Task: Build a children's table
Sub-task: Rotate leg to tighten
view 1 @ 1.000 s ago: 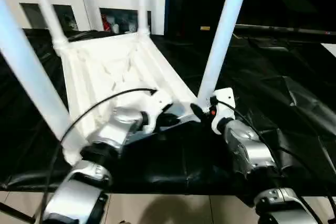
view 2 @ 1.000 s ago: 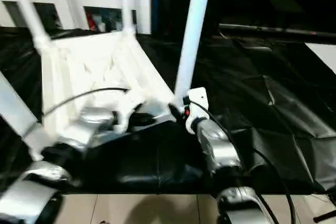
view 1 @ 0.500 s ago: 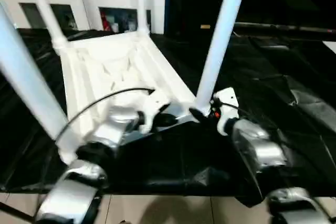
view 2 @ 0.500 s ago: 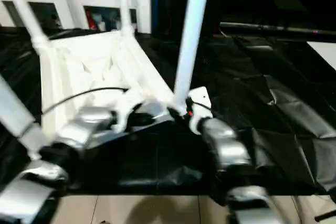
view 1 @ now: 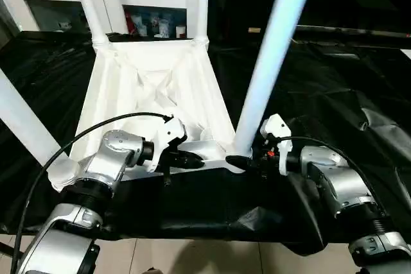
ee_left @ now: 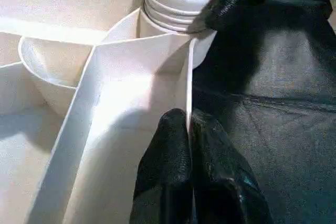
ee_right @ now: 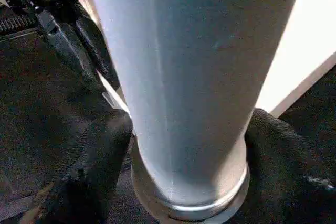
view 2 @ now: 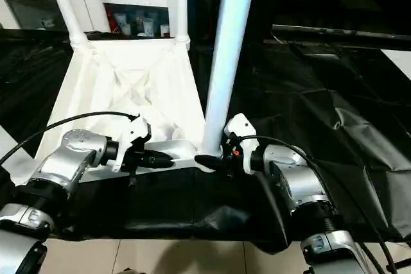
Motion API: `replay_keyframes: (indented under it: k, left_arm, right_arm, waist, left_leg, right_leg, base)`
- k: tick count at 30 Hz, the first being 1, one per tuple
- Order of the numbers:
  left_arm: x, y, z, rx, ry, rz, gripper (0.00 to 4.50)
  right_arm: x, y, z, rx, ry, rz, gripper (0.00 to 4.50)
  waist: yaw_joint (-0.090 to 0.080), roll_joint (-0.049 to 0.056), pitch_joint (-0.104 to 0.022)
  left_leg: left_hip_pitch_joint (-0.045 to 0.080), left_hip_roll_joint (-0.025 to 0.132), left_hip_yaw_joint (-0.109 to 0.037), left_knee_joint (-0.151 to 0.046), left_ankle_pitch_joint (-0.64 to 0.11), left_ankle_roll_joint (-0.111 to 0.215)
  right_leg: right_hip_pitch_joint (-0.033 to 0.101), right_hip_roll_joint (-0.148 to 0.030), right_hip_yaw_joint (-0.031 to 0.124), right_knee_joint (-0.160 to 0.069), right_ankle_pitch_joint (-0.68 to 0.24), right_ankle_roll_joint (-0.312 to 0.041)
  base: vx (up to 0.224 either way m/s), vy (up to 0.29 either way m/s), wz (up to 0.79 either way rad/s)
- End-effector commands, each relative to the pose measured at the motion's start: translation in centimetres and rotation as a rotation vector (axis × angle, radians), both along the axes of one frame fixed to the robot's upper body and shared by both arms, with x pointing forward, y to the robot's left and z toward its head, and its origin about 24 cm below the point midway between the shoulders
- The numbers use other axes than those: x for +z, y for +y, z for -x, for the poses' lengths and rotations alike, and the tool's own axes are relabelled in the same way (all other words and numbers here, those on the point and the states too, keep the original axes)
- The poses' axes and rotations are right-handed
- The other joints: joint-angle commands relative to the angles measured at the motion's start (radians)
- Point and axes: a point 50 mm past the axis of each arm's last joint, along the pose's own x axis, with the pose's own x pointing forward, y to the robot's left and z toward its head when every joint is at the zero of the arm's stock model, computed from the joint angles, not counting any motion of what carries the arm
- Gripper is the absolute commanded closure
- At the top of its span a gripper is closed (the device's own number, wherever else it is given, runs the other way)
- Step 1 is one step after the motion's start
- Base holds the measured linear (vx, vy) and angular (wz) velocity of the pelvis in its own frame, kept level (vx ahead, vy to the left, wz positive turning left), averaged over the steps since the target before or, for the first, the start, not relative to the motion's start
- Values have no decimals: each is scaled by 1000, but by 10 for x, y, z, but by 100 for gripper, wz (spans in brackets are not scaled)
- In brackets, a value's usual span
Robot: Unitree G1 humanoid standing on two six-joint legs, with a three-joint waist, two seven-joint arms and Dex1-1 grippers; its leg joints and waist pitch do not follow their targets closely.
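The white children's table top [view 1: 154,88] lies upside down on the black-draped work table, ribs facing up. Four white legs stand in its corner sockets. The near right leg [view 1: 270,68] rises tall beside my right arm. My right gripper [view 1: 239,160] is shut on this leg's base, with one black finger [ee_right: 100,150] on each side of the tube just above the socket. My left gripper [view 1: 192,157] is shut on the thin near rim [ee_left: 187,77] of the top, close to that same corner. The near left leg [view 1: 22,120] stands by my left forearm.
The black drape [view 1: 334,88] spreads wrinkled to the right and hangs over the front edge above the tiled floor [view 1: 192,255]. White cabinets [view 1: 148,4] with glass doors stand behind the table. A black cable [view 1: 96,129] arcs over my left wrist.
The table top and its legs have shifted, so the children's table has moved. Both grippers keep their holds at the near right corner.
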Motion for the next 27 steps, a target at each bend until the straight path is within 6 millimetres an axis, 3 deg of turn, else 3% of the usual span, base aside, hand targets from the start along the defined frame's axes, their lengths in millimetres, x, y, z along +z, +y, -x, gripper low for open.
replay_keyframes:
  k: [1, 8, 12, 18, 21, 24, 27]
  left_arm:
    - [-2, -8, 5, -26, 32, 83, 450]
    - [-3, -7, 5, -15, 31, 81, 450]
    - [-7, -13, 2, 35, 19, 67, 450]
    - [-13, -39, -7, 155, -1, 52, 450]
    - [-18, -72, -13, 264, -22, 37, 450]
    - [-16, -89, -12, 263, -22, 57, 450]
    - [-14, -98, -12, 244, -26, 74, 450]
  right_arm:
    - [-3, 4, 6, 48, 17, -1, 130]
    - [-5, 6, 6, 33, 29, -9, 178]
    - [-15, 8, 3, -96, 39, -13, 183]
    - [-33, 26, 0, -303, 63, -8, 184]
    - [-38, 49, -9, -517, 95, -29, 185]
    - [-36, 59, -13, -574, 95, -39, 185]
    - [-33, 63, -18, -600, 73, -32, 185]
  waist:
    - [-1, -13, -52]
    - [-1, -12, -52]
    - [-4, -14, -50]
    - [-11, -14, -42]
    - [-18, -10, -39]
    - [-15, -11, -42]
    - [-14, -8, -47]
  left_leg:
    - [14, 37, -13, -55, -179, 52]
    - [15, 37, -13, -54, -181, 50]
    - [14, 36, -14, -56, -181, 48]
    - [25, 35, -20, -65, -286, -1]
    - [32, 33, -25, -71, -333, -30]
    - [32, 32, -23, -69, -329, -20]
    - [25, 29, -23, -69, -287, 0]
  right_leg:
    - [36, -62, 37, -68, -119, -231]
    - [37, -61, 36, -68, -120, -232]
    - [35, -62, 37, -69, -124, -231]
    - [26, -68, 40, -95, -346, -173]
    - [19, -67, 41, -102, -417, -150]
    - [19, -67, 44, -105, -394, -145]
    - [25, -65, 43, -96, -305, -153]
  base:
    - [0, 0, 0]
    - [0, 0, 0]
    - [0, 0, 0]
    - [0, 0, 0]
    - [0, 0, 0]
    - [0, 0, 0]
    - [0, 0, 0]
